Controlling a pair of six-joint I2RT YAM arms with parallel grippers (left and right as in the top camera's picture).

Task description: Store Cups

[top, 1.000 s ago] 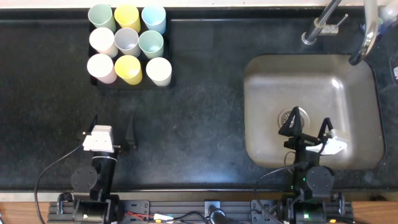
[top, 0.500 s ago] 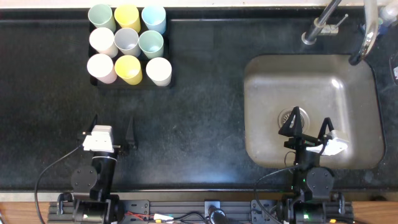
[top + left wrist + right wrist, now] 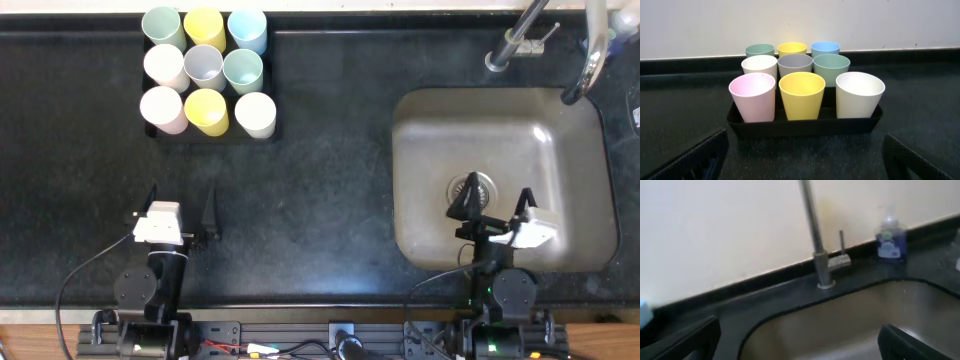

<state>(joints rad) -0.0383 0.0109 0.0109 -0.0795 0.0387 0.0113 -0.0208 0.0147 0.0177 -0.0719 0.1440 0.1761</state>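
blk counter [image 3: 330,170]: 9 cups [image 3: 205,68] in tray [image 3: 805,128] by wall; left tool [image 3: 182,195] & right tool [image 3: 496,192] both spread wide.

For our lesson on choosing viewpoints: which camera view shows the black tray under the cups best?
The left wrist view: the tray shows its whole front wall and rim below the cups. The top view gives just dark edges around them. The right wrist view faces the sink.
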